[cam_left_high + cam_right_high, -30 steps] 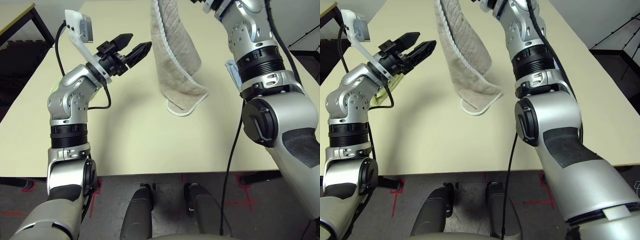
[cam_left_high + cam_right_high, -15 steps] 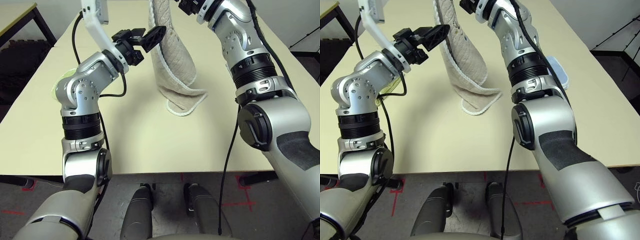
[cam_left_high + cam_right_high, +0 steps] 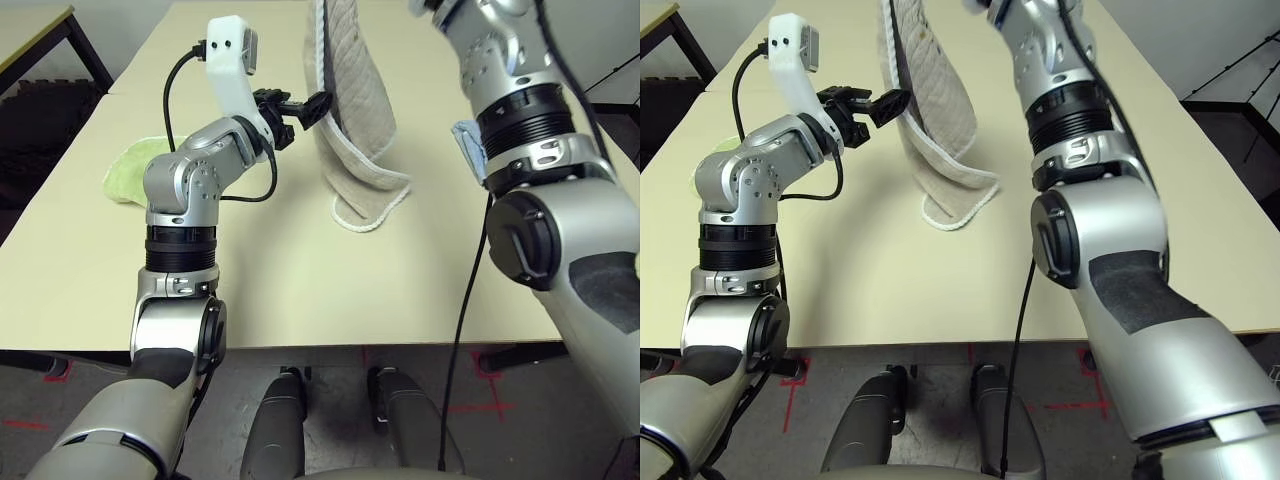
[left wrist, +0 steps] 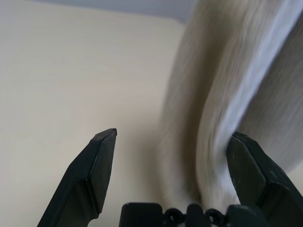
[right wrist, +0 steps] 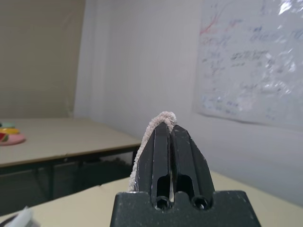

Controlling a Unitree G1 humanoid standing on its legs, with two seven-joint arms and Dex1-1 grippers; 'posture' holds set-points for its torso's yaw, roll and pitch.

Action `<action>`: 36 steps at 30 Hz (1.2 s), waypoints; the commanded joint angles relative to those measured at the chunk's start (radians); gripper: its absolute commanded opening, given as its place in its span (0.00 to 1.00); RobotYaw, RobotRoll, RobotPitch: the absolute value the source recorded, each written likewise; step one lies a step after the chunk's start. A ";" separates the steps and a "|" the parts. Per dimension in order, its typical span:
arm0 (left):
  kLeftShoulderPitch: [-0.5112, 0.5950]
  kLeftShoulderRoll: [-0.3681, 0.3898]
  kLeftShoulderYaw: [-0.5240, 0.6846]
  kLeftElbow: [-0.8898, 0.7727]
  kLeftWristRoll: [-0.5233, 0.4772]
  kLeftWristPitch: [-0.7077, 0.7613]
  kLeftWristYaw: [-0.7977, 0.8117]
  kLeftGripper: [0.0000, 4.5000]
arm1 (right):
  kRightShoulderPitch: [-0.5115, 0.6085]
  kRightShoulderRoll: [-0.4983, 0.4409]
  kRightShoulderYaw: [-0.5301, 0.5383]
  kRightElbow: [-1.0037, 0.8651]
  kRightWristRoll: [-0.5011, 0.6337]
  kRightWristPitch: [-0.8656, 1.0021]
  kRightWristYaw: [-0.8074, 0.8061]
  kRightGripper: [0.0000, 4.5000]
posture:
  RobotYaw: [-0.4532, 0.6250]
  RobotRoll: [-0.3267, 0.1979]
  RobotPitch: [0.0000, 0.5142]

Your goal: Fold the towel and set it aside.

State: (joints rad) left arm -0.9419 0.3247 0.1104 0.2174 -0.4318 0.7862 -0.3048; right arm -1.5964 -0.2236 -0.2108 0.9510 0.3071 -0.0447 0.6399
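Left eye view gives you the widest layout: the long pale cream table point(image 3: 280, 290) fills most of it, and the beige terry towel with white stitched edging point(image 3: 355, 110) hangs down over its middle, its bottom corner crumpled on the tabletop while the rest is lifted clear. A light green folded cloth point(image 3: 135, 165) lies well apart near the table's left side, and a light blue folded cloth point(image 3: 468, 145) peeks out behind the right forearm.

You can expect the towel to handle as soft, limp and light. It drapes in long folds and will sag wherever it is unsupported, so it needs two holds to stay flat. Judging from the hang, the stitched white border along the near vertical edge is the firmest place to take it, around mid-height and above the part resting on the table.

The left end effector point(image 3: 305, 105) is spread wide and sits level, right at that hanging edge. The left wrist view shows what the head views cannot: the cloth stands between its two black fingers point(image 4: 94, 175), close to one of them, with neither yet pressing on it.

The right end effector point(image 5: 168, 137) is pressed together. The right wrist view shows a thin ridge of beige terry pinched between the fingers, confirming that it carries the towel from above.
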 commanded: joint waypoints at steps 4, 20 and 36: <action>0.039 0.053 -0.001 0.086 0.060 -0.060 -0.047 1.00 | -0.035 -0.051 -0.017 0.046 -0.004 -0.031 -0.002 0.01 | 0.44 0.62 0.26; 0.023 0.019 0.094 -0.044 -0.020 0.001 -0.035 1.00 | -0.027 -0.044 -0.016 0.027 0.006 -0.004 0.004 0.01 | 0.43 0.62 0.27; 0.028 -0.123 0.034 -0.196 -0.011 0.121 0.174 1.00 | -0.021 -0.011 -0.018 0.026 0.006 -0.007 0.005 0.01 | 0.46 0.62 0.26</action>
State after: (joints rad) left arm -0.9314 0.2110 0.1737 -0.0094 -0.4713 0.9290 -0.1374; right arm -1.6052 -0.2329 -0.2274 0.9986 0.3095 -0.0522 0.6433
